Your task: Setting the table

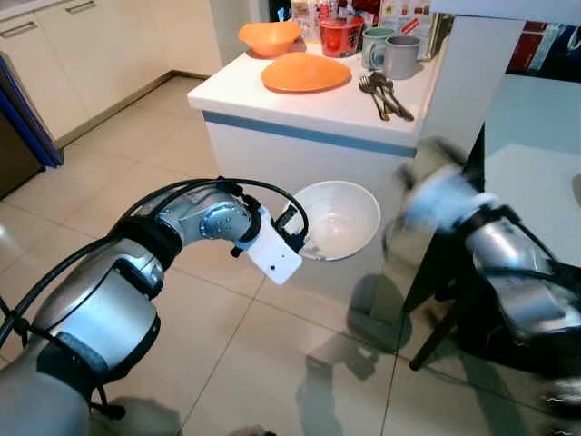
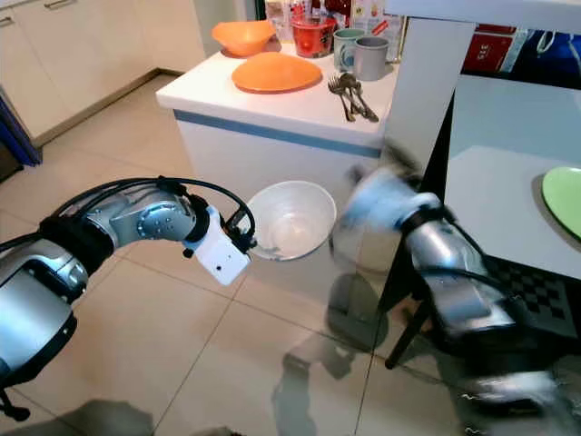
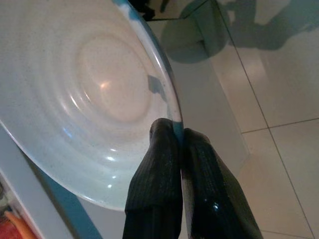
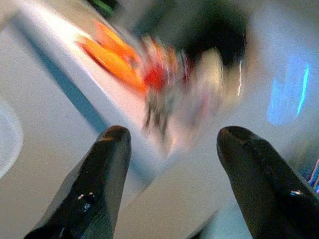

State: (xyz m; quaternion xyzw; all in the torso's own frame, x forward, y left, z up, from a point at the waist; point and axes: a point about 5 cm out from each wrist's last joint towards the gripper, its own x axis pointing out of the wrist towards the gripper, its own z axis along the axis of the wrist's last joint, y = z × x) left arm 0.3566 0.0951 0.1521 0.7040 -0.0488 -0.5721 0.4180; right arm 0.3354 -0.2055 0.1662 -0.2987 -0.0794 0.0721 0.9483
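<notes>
White and glossy, the ceramic bowl (image 1: 338,220) hangs pinched by its rim in the left gripper (image 3: 180,144) just in front of the white counter (image 1: 309,113), so carrying is underway; next it needs setting level, while the right gripper (image 4: 172,149), fingers spread, hovers blurred beside that counter.

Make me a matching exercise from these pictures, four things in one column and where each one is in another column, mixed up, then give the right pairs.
Things:
1. white bowl
2. orange plate
3. forks and spoons
4. green plate

Places:
A. on the white table at the robot's right
B. pinched by its rim in the left gripper
C. flat on the counter, in front of the orange bowl
D. on the counter, in front of the mugs

Pairs: 1-B, 2-C, 3-D, 4-A
</notes>
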